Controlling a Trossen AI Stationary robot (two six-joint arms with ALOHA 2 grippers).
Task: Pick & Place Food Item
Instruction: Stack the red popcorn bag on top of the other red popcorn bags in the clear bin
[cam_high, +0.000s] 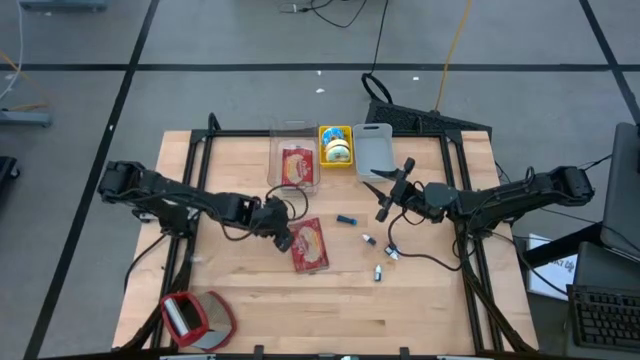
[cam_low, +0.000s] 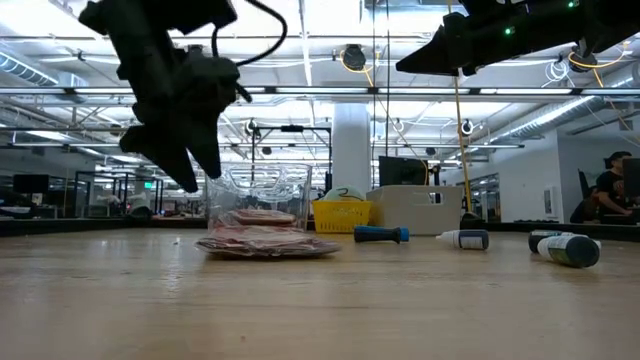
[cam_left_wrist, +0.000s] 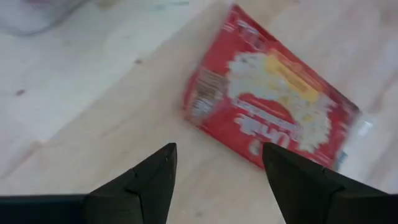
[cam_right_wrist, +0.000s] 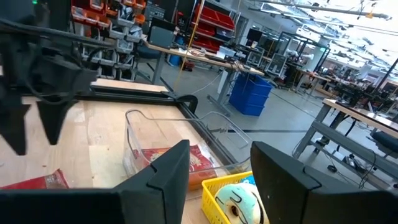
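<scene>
The low view shows the left gripper (cam_low: 185, 165) hanging clear above the table (cam_high: 240, 310), its 2 fingers spread and holding nothing. Only the high view shows the red-lidded tub (cam_high: 197, 318) at the table's front-left corner. A clear bin (cam_high: 293, 165) at the back edge holds 1 red food packet (cam_high: 298, 165); the yellow basket (cam_high: 336, 146) beside it holds a round pale item (cam_right_wrist: 236, 200). A second red food packet (cam_left_wrist: 273, 109) lies flat near the table's middle, just ahead of the left gripper's open fingers, untouched. The right gripper (cam_high: 385, 195) hovers level near the grey bin (cam_high: 374, 150), fingers apart, empty.
</scene>
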